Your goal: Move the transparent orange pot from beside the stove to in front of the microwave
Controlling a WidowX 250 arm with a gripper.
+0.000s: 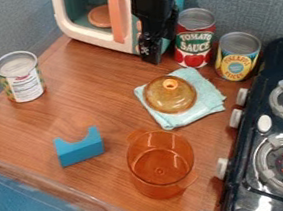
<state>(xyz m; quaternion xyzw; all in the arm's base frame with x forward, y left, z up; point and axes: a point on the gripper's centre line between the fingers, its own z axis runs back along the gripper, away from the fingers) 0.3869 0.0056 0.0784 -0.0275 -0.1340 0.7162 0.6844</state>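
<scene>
A toy stove (274,69) lines the right edge. At upper centre, the gripper (152,58) hangs between the toy microwave (92,37) and tomato sauce can (195,41); it is empty, but its opening cannot be told. Moving there calls for clearance.

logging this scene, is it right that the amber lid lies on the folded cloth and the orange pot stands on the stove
Not quite: the camera view shows the orange pot standing on the wooden counter, beside the stove. The amber lid does lie on the folded cloth.
</scene>
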